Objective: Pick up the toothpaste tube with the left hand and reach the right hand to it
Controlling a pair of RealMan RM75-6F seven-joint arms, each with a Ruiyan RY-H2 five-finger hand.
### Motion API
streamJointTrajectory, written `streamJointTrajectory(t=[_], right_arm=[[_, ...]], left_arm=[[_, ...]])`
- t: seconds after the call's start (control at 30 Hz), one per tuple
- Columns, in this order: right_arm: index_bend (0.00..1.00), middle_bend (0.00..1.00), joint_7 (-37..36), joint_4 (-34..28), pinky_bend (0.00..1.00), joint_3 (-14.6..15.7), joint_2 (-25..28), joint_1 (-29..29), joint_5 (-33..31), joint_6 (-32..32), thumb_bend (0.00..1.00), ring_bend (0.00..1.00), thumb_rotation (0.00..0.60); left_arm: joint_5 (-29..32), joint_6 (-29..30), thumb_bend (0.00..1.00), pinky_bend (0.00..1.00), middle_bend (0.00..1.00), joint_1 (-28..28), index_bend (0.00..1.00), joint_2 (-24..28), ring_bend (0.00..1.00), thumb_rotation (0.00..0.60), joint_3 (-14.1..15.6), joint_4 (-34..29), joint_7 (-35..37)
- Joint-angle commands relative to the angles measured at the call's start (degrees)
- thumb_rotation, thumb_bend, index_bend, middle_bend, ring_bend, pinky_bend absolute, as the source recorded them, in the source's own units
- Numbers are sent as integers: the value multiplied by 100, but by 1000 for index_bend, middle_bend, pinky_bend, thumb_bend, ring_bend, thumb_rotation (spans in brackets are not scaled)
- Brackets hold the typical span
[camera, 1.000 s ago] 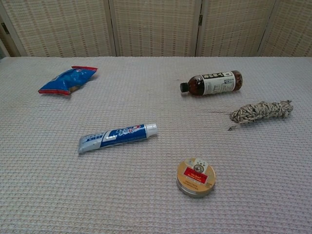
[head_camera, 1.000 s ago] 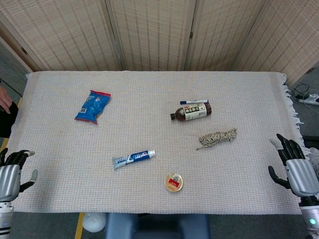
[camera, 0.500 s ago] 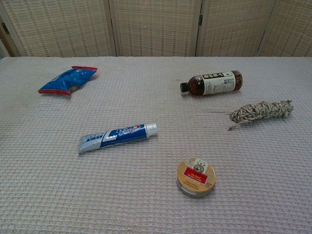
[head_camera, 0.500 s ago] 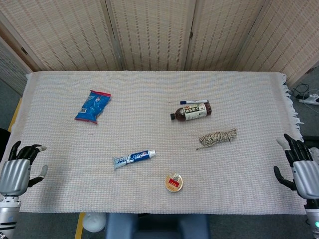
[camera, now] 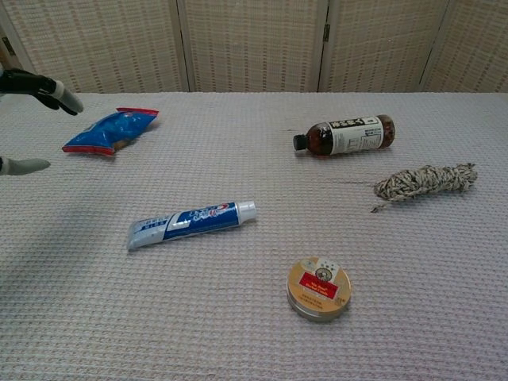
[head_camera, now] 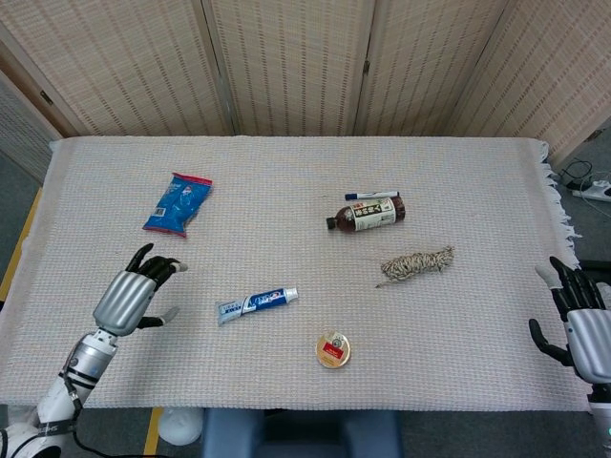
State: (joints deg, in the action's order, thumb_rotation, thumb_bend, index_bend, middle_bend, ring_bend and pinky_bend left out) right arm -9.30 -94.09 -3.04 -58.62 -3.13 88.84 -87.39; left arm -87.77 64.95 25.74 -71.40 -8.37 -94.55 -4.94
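Toothpaste tube (head_camera: 257, 302) flat on cloth, left hand (head_camera: 131, 294) spread beside it, right hand (head_camera: 579, 324) spread, wrist cropped.

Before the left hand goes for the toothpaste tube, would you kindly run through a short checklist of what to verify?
1. Toothpaste tube free to grasp: ok. It lies flat on the tablecloth, cap end toward the robot's right, nothing touching it.
2. Left hand ready: ok. Fingers apart, holding nothing, to the left of the tube and apart from it.
3. Path from left hand to tube: ok. Only bare cloth between them; the blue snack packet lies farther back.
4. Round tin clearance: ok. It sits apart from the cap end.
5. Right hand ready: ok. Open at the table's right edge, empty.
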Motion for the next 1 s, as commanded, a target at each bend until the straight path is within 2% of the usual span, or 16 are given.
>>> streamJointTrajectory(t=[0.03, 0.37, 0.73, 1.0], right_arm=[[0, 0, 3, 4, 0, -1, -4, -4, -10, 15, 496, 9, 600], [0, 0, 8, 15, 0, -16, -22, 1, -50, 25, 496, 9, 600], [0, 0, -27, 72, 0, -9, -45, 3, -78, 68, 496, 11, 600], [0, 0, -51, 99, 0, -8, -57, 38, -122, 55, 496, 10, 600]], left_arm=[[14, -424, 281, 44, 282, 403, 232, -420, 217, 600, -28, 379, 58], [244, -1104, 250, 34, 263, 974, 157, -1265, 180, 600, 119, 958, -324], [608, -1268, 250, 36, 262, 1270, 161, -2325, 179, 600, 133, 1952, -665], [897, -1183, 251, 40, 262, 1306, 204, -2594, 190, 600, 37, 2551, -769]])
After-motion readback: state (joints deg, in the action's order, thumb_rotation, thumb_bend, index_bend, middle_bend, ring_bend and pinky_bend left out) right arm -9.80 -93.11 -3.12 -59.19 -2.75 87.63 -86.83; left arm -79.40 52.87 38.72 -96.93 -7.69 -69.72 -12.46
